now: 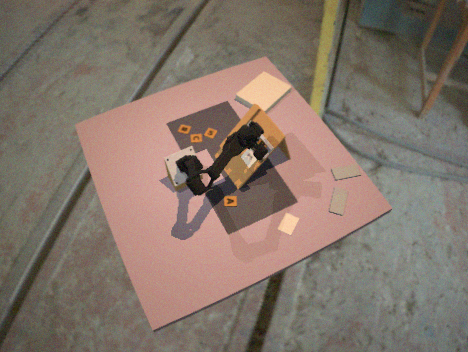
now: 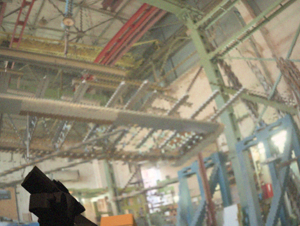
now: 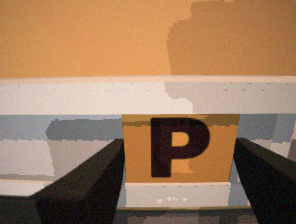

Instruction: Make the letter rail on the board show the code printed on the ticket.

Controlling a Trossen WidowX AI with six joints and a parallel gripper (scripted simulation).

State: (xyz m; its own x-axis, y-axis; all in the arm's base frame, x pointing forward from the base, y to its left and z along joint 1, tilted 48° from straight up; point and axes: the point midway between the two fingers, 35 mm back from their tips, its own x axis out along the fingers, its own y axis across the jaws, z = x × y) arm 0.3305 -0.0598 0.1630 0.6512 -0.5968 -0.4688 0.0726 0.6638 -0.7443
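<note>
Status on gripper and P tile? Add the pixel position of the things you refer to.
Gripper (image 1: 259, 142) (image 3: 179, 146) shut on P tile (image 3: 180, 165). Tile between white rail strips (image 3: 90, 97). No obstruction visible in wrist view.

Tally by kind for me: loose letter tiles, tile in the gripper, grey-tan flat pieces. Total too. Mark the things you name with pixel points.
Loose orange letter tiles (image 1: 184, 129) (image 1: 196, 138) (image 1: 210, 133) (image 1: 230, 201): 4
P tile (image 3: 180, 147) between the fingers: 1
Grey-tan flat pieces (image 1: 346, 172) (image 1: 338, 201): 2
Total: 7

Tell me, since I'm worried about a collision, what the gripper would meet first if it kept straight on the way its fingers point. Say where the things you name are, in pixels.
Probably the letter rail (image 3: 100, 97) or the orange board (image 3: 75, 40) behind it; the gripper (image 3: 179, 146) already holds the P tile (image 3: 137, 160) there. Remaining depth is unclear.
</note>
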